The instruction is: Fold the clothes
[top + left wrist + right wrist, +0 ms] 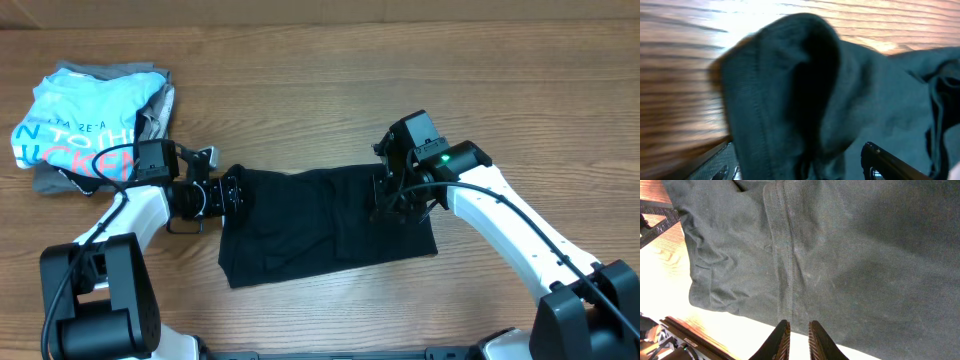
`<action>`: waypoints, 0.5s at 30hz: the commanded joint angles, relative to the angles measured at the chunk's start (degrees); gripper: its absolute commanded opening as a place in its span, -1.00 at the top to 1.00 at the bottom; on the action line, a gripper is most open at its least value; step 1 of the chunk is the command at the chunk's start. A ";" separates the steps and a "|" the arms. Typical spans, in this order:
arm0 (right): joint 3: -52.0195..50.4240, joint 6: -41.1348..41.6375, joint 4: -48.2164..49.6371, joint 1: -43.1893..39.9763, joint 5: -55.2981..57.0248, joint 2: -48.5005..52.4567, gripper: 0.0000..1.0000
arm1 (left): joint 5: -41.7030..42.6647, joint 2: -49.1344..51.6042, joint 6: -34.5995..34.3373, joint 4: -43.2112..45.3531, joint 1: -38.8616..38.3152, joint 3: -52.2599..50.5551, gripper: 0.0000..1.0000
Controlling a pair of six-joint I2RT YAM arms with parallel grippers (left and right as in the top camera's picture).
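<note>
Now, black garment (325,225): spread mid-table (330,90), left edge bunched.
Left fingers (240,195): open at that left edge.
Right fingers (797,340): nearly closed above the garment's right half; grip unclear.
Pile of clothes (95,125): far-left corner.
Open room: bare wood behind.

I see a wooden table (320,60) carrying two things. A black garment (320,225) lies spread flat near its middle. Well to the left of that garment, toward the far corner, sits a pile of clothes (95,125), a light blue printed shirt on top.
</note>
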 commanded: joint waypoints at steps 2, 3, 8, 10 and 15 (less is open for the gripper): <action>0.79 -0.72 0.11 -0.28 0.13 -0.39 0.67 | 0.17 5.51 6.78 -3.65 -2.14 -3.91 -0.61; 0.79 -0.70 0.07 -0.28 0.11 -0.39 0.67 | -0.61 5.51 8.33 -5.03 -2.64 -3.96 -0.58; 0.79 -0.72 -0.35 -0.28 0.13 -0.39 0.67 | -7.43 5.51 8.48 -7.78 -3.02 -5.11 -0.55; 0.79 -0.72 -0.39 -0.28 0.13 -0.39 0.67 | -10.23 5.51 8.41 -9.31 -2.99 -5.86 -0.53; 0.79 -1.60 -1.11 -0.28 0.13 -0.39 0.67 | -23.65 5.49 -6.16 -10.62 -0.96 -6.58 -0.56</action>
